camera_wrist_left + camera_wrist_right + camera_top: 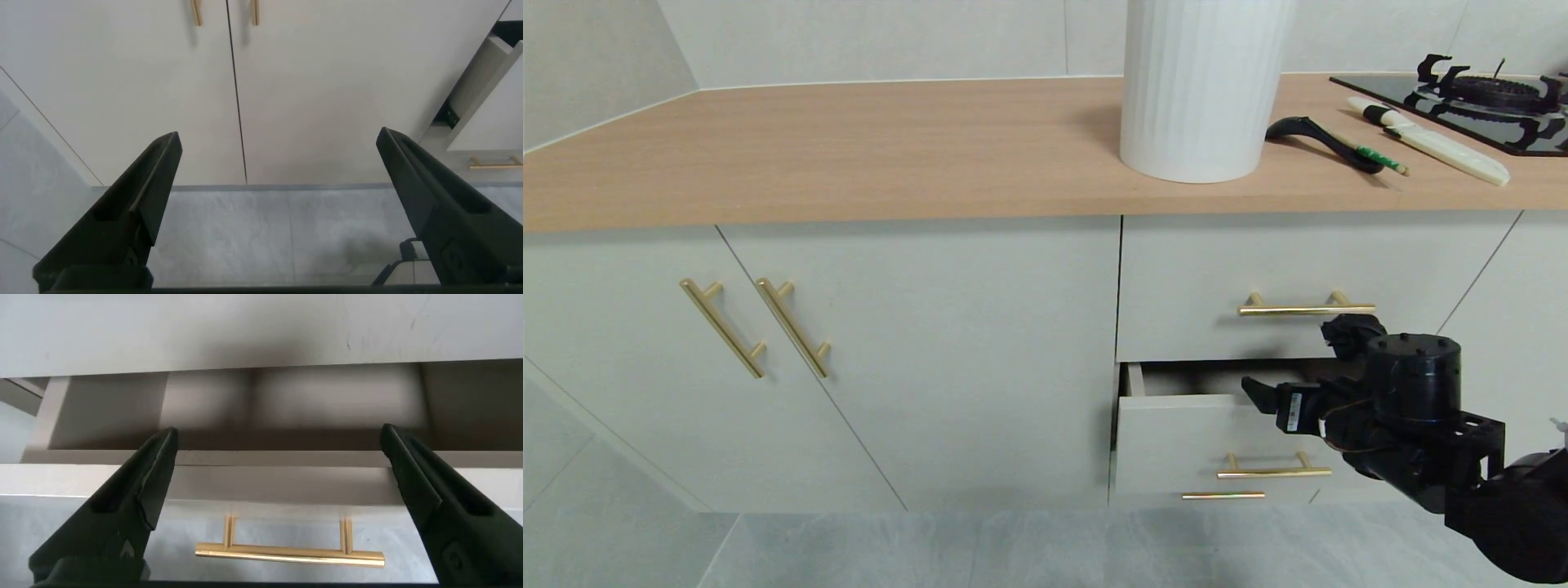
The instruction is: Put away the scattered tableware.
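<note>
Jaws of the right gripper [274, 486] stand spread, empty, at the top edge of the part-open drawer [1176, 433], its cavity free ahead, brass handle [290, 555] at 6 o'clock. Left gripper [278, 204], jaws likewise released, hangs over floor [270, 237] before shut cabinet doors [237, 90]. At 12 o'clock above the drawer, black spoon [1319, 135], green-banded chopstick [1379, 158] and white utensil [1429, 147] lie on the counter [849, 155] near its front edge, between ribbed white container [1201, 90] and hob [1486, 98].

kitchen | wood countertop [849, 147] | gas hob [1486, 102] | base cabs w/ drawers [1176, 433]
</note>
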